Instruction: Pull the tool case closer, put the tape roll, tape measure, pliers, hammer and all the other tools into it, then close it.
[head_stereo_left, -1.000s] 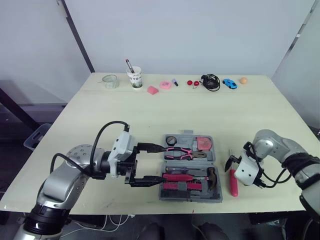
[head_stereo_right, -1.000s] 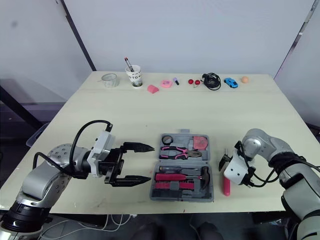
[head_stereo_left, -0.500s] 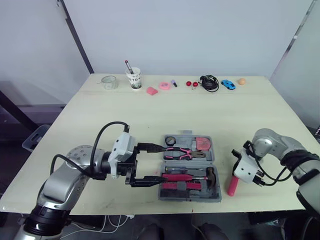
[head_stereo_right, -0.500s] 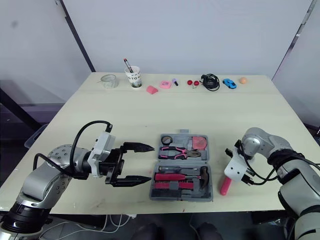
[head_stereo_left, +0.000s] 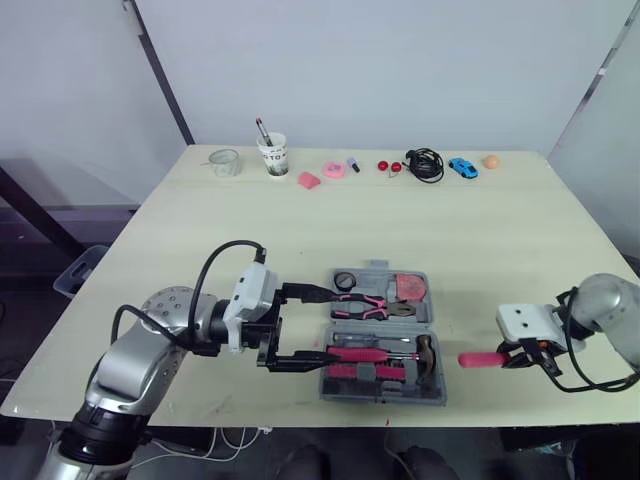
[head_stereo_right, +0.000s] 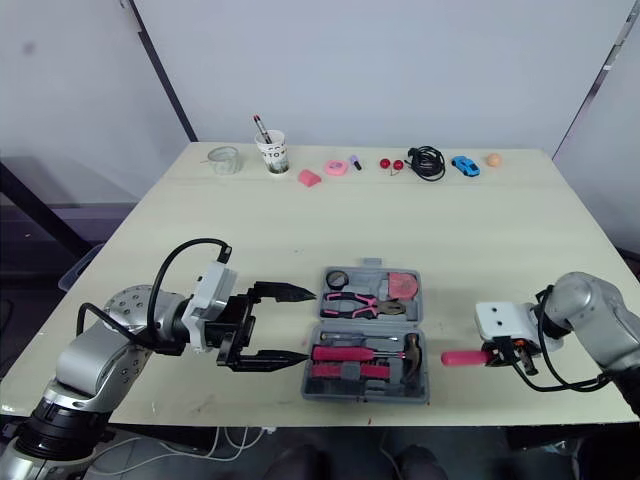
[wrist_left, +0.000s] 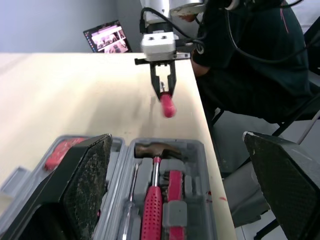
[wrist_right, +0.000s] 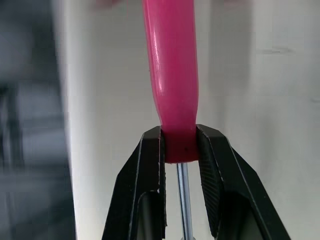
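Note:
The grey tool case (head_stereo_left: 432, 300) lies open near the table's front edge. In it are pink pliers (head_stereo_left: 358, 305), a hammer (head_stereo_left: 375, 353), a round tape roll (head_stereo_left: 343, 281) and a red tape measure. My left gripper (head_stereo_left: 325, 327) stands open at the case's left side, one finger along each half. To the right of the case my right gripper (head_stereo_left: 515, 355) is shut on a pink-handled screwdriver (head_stereo_left: 480, 358). The screwdriver is level, its handle pointing at the case. In the right wrist view both pads (wrist_right: 152, 150) clamp the handle's end, with the metal shaft (wrist_right: 184, 200) between them.
Along the far edge stand a glass jar (head_stereo_left: 224, 162), a paper cup with pens (head_stereo_left: 271, 155), pink bits (head_stereo_left: 306, 180), a black cable (head_stereo_left: 424, 163), a blue toy car (head_stereo_left: 461, 167) and an orange ball (head_stereo_left: 490, 161). A person in dark clothes (wrist_left: 250, 50) sits at the table's front edge.
My right gripper closed on the screwdriver, picked it up from the table and swung out to the right, turning it level. The left arm kept still. The camera shifted slightly.

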